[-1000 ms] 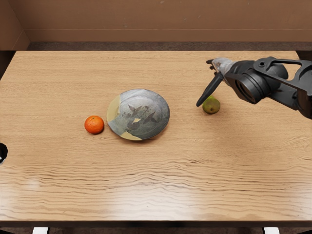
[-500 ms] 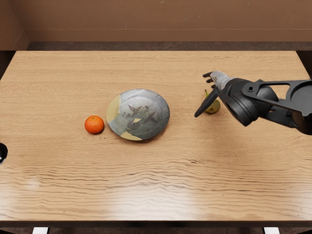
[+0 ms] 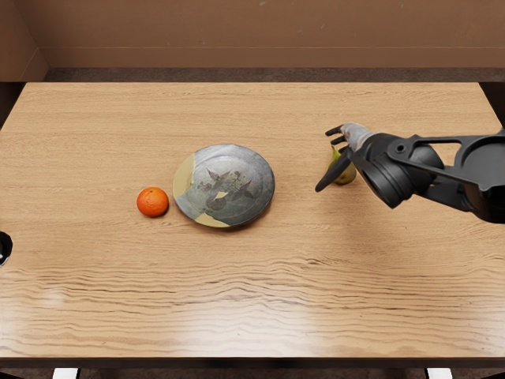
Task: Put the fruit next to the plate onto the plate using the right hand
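Looking down on a wooden table (image 3: 252,300), with the wood grain running broad across its near half. Catching a dark sliver of the left arm (image 3: 3,247) at the left edge, too little of it showing to tell more. Going farther in, finding an orange (image 3: 152,201) sitting on the wood just beside the left rim of a grey and cream plate (image 3: 189,175); not being able to tell whether the two are touching. Finding a green-yellow pear (image 3: 346,176) well apart from the plate on its right, also lying on the wood, partly hidden. Seeing the right hand (image 3: 347,150) reaching in from the right edge on a thick dark forearm and hanging at the pear. Noting its fingers (image 3: 327,178) spreading wide, one long dark digit slanting down past the pear's left side and the shorter ones fanning out above it, gripping nothing. Not being able to tell whether any of them are touching the fruit. Ending at a brown wall (image 3: 252,31) behind the far edge.
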You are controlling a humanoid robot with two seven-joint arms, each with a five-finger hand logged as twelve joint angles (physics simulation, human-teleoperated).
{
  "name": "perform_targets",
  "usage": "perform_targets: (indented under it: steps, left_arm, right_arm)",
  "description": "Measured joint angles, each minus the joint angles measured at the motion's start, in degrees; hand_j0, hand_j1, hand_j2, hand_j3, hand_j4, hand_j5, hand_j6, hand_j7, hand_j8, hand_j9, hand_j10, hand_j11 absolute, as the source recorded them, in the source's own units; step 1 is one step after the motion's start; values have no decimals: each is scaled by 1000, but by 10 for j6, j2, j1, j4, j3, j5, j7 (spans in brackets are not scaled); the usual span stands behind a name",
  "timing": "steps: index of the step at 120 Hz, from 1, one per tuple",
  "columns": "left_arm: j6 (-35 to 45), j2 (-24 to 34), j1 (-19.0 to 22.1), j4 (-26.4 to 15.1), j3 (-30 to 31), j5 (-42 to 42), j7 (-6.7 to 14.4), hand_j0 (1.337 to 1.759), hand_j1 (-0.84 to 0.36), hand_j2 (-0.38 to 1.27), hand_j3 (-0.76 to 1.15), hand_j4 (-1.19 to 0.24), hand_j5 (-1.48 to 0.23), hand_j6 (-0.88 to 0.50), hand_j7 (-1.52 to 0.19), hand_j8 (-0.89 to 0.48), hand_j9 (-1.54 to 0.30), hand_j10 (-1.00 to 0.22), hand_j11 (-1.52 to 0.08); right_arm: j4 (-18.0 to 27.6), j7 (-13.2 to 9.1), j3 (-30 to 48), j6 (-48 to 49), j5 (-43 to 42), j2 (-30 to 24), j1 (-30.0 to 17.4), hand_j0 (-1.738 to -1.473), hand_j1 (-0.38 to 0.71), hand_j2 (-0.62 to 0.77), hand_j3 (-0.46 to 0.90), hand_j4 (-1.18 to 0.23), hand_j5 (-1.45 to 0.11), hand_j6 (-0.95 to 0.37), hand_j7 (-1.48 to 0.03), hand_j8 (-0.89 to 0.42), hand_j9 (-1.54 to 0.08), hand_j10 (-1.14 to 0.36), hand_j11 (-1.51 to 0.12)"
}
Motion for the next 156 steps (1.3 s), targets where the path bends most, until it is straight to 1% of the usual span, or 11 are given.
perform_targets:
  steps: [8, 25, 43, 66, 98, 109, 119, 156]
  left_arm:
    - [0, 0, 0, 0, 0, 0, 0, 1658, 325, 4, 0, -21, -27, -21, -27, -21, -27, -21, -26]
    - [0, 0, 0, 0, 0, 0, 0, 1658, 325, 4, 0, -21, -27, -21, -27, -21, -27, -21, -27]
    - [0, 0, 0, 0, 0, 0, 0, 1658, 325, 4, 0, -21, -27, -21, -27, -21, -27, -21, -27]
    - [0, 0, 0, 0, 0, 0, 0, 1658, 325, 4, 0, -21, -27, -21, -27, -21, -27, -21, -27]
    - [0, 0, 0, 0, 0, 0, 0, 1658, 325, 4, 0, -21, -27, -21, -27, -21, -27, -21, -27]
    - [0, 0, 0, 0, 0, 0, 0, 1658, 325, 4, 0, -21, -27, -21, -27, -21, -27, -21, -26]
    - [0, 0, 0, 0, 0, 0, 0, 1658, 325, 4, 0, -21, -27, -21, -27, -21, -27, -21, -26]
    - [0, 0, 0, 0, 0, 0, 0, 1658, 325, 4, 0, -21, -27, -21, -27, -21, -27, -21, -26]
  right_arm:
    - [-5, 0, -1, 0, -2, 2, -1, -1658, -114, -37, 0, -201, -255, -199, -256, -203, -254, -247, -256]
    - [-18, 0, -11, 1, -3, -1, 2, -1658, -120, -35, 0, -197, -251, -196, -251, -200, -251, -386, -251]
    - [-46, 0, -25, 0, -4, -2, 2, -1658, -132, -34, 0, -184, -237, -184, -237, -186, -237, -275, -237]
    - [-62, 0, -33, 0, -5, 2, -1, -1658, -138, -34, 0, -178, -230, -178, -229, -179, -229, -213, -229]
    - [-66, 0, -34, 0, -6, 9, -11, -1658, -135, -35, 0, -180, -233, -180, -233, -180, -233, -189, -233]
    - [-87, 0, -34, 0, -6, 35, -12, -1658, -134, -35, 0, -180, -234, -181, -233, -181, -234, -187, -233]
    - [-101, 0, -34, 0, -6, 47, -11, -1658, -134, -35, 0, -181, -234, -181, -234, -181, -234, -185, -234]
    - [-126, 0, -34, 0, -6, 57, -18, -1658, -133, -35, 0, -181, -235, -182, -235, -182, -235, -182, -235]
